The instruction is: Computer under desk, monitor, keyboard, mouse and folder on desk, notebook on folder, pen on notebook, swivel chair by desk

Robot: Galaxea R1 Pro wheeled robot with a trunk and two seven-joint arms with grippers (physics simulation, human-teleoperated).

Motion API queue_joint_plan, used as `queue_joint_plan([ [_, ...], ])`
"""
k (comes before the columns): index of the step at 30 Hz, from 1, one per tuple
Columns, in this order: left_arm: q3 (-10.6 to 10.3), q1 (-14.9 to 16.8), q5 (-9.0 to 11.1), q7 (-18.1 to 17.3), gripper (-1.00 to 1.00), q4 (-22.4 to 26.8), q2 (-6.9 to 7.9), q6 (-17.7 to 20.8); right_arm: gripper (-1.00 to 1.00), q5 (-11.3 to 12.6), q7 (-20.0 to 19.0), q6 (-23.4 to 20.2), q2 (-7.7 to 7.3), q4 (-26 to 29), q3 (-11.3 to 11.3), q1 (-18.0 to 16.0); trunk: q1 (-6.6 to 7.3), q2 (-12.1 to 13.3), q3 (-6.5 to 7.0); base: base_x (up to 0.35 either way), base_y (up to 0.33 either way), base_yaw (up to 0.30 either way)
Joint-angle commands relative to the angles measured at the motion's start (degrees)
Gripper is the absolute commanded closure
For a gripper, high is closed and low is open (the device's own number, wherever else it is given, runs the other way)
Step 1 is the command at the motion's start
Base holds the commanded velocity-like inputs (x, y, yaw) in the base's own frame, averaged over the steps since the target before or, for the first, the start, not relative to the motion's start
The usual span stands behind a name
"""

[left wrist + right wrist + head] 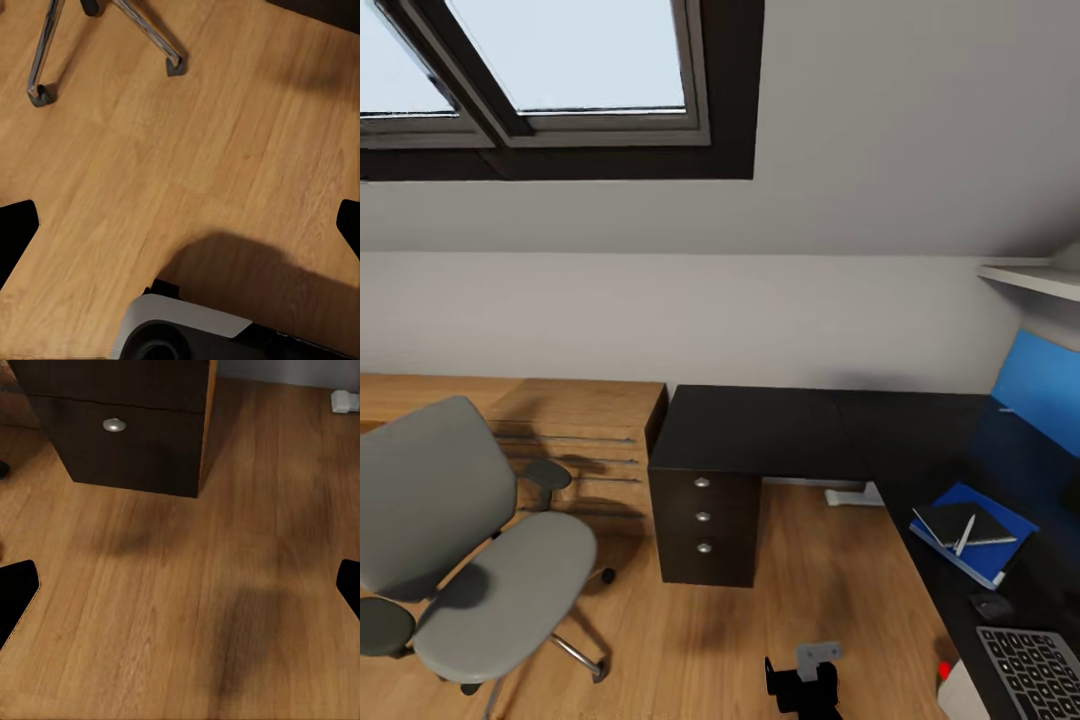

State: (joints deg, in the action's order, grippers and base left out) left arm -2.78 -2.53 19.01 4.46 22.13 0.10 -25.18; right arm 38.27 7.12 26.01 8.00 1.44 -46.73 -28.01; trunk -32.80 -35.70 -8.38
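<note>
A: Head view, entry one. Where do the task's things sit?

B: The desk [780, 430] fills centre to right of the frame, an L-shaped black surface with three round-knobbed drawers [703, 517] at centre. The blue panel [1040, 385] stands upright at the right edge. On the surface at lower right lies the folder [990, 555], blue and flat; the notebook [950, 520] lies on it and the pen [964, 535] lies on the notebook.

A: Mouse and keyboard?

B: The mouse [991, 605] sits just below the folder, near it and apart from it. The keyboard [1038, 670] is in the bottom right corner, cut by the frame. A white corner with a red dot, the computer [960, 690], shows beside it at the bottom edge.

A: Chair?

B: The swivel chair [470, 560] stands at lower left on the wood floor [810, 600], seat bare, well apart from the desk, in front of a light wood cabinet [580, 440]. A skylight [550, 70] is at upper left.

A: Pincers?

B: Left pincer [180, 225]: dark fingertips at both side edges of its wrist view, spread wide, nothing between, floor and the chair's silver legs [150, 34] beyond. Right pincer [180, 585]: likewise wide and empty, over floor, the drawer block at the top of its view.
</note>
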Motion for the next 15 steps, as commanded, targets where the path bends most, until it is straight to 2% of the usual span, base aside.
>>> queue_joint_plan([
  [1, -0.3, 0.0, 0.1, 0.5, -1.0, 0.1, 0.03, -0.1, -1.0, 0.1, 0.4, 0.1, 0.03, 0.0, -0.5, 0.0, 0.21, 0.3, 0.1, 0.0, 0.0, 0.272],
  [15, -0.3, 0.0, 0.1, 0.5, -1.0, 0.1, 0.24, -0.1, -1.0, 0.1, 0.5, 0.5, 0.17, -0.1, -0.6, 0.1, 3.28, 6.0, 2.62, 0.0, 0.0, 0.277],
])
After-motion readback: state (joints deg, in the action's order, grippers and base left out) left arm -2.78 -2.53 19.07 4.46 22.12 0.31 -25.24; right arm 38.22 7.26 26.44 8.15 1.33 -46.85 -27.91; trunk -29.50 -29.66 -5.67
